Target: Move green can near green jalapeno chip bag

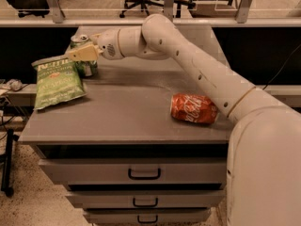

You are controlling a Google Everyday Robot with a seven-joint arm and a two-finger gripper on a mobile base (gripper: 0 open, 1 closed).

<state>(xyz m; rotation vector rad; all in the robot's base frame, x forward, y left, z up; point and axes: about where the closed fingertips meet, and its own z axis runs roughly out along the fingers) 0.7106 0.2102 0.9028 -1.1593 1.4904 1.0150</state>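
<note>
Upper left: we note the gripper (84,53) opening around the upright green can (87,68), just beside the green jalapeno chip bag (57,81); placement looks nearly done.

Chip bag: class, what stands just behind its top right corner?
A green can, upright on the cabinet top; the tool crosses its upper part. The chip bag hides the can's lower left.
</note>
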